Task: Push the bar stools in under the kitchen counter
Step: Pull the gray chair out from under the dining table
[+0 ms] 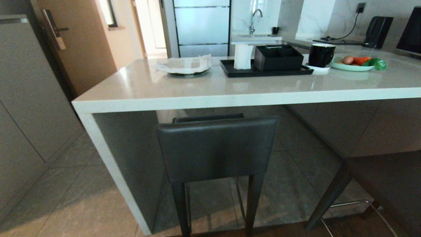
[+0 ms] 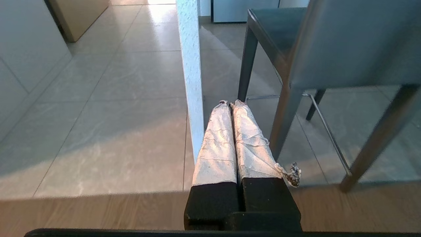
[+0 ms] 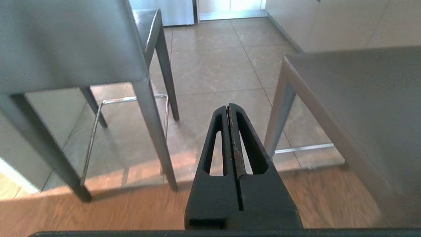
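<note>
Beneath the bench [image 1: 230, 95], the left bar stool [image 1: 217, 148] stands partly tucked; the right bar stool [image 1: 388, 187] stands nearer, well out. Both the left hand [image 2: 230, 103] and right hand [image 3: 228, 107] hang low, fingers together. Pushing squarely on the backrest, centred, should keep a stool straight.

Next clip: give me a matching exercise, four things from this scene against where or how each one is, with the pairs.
Things:
1. bar stool
2. black mug
3. paper towel roll
4. left claw

Places or states:
A. upright on the black tray
B. shut, low by the white side panel
C. backrest just below the counter edge
D. on a white saucer beside the green plate

Pairs: 1-C, 2-D, 3-A, 4-B
</note>
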